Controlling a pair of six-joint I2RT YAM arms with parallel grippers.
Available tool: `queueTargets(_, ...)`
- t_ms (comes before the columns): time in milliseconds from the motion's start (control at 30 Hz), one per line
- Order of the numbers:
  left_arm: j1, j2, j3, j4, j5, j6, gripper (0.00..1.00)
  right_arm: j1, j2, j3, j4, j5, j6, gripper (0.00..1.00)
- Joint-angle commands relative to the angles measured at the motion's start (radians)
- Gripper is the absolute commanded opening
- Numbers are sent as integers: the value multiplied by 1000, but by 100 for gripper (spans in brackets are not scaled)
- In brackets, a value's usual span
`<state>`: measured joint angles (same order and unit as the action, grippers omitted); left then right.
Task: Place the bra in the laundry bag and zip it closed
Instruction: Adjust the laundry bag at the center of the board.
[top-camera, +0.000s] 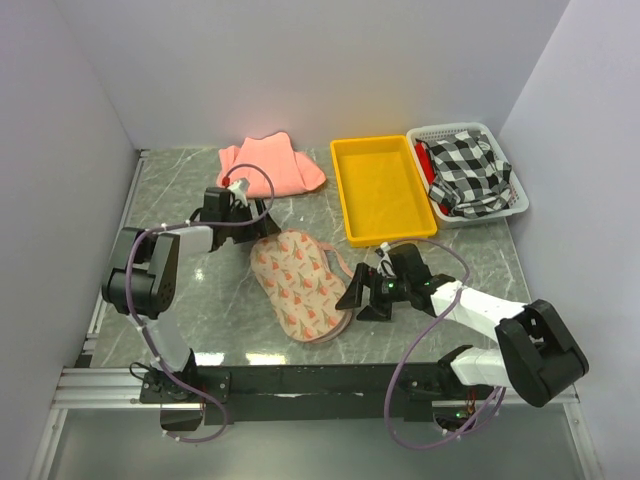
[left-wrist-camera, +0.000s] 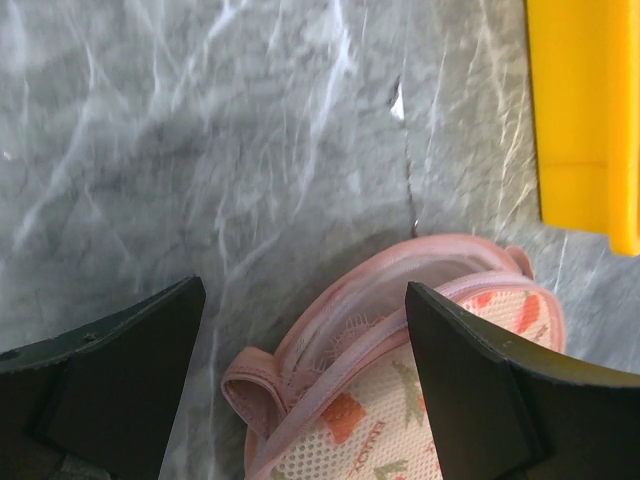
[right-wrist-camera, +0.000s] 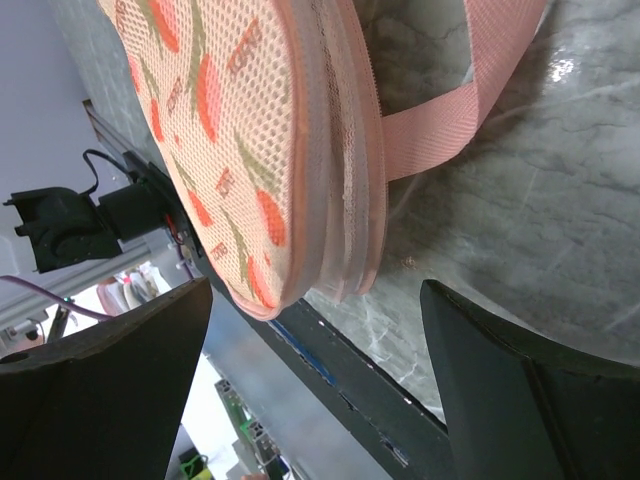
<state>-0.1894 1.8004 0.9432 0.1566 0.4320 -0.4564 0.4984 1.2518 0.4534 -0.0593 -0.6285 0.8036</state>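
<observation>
Laundry bag (top-camera: 298, 278); right end effector (top-camera: 357, 304) agape

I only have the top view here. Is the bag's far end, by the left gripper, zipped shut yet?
Observer: It looks not. In the left wrist view the two pink edges of the laundry bag stand apart there, with pale lacy material between them.
Operator: Is the left gripper holding it?
Observer: No. The left gripper is open, with that end of the bag lying between its fingers.
Operator: And the right side?
Observer: The right gripper is open too, closed on nothing. Facing it, the bag's edges lie stacked together, and a pink webbing strap runs out onto the table.
</observation>
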Motion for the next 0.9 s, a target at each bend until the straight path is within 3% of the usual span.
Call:
queueTargets(0,-2,-76,-64,96,39,28,89,11,17,8,53,-23,6,93)
queueTargets(267,1,-147,-123,176,44,-5,92,11,23,13,45,-7,-1,93)
queueTargets(633,1,-213,-136,118,-84,-25,91,34,61,27,58,-20,9,89)
queueTargets(733,1,-251,-139,98,-108,-31,91,45,73,25,122,-27,29,81)
queueTargets(867,1,-331,-164,83,-121,-57,91,46,106,30,173,-33,57,61)
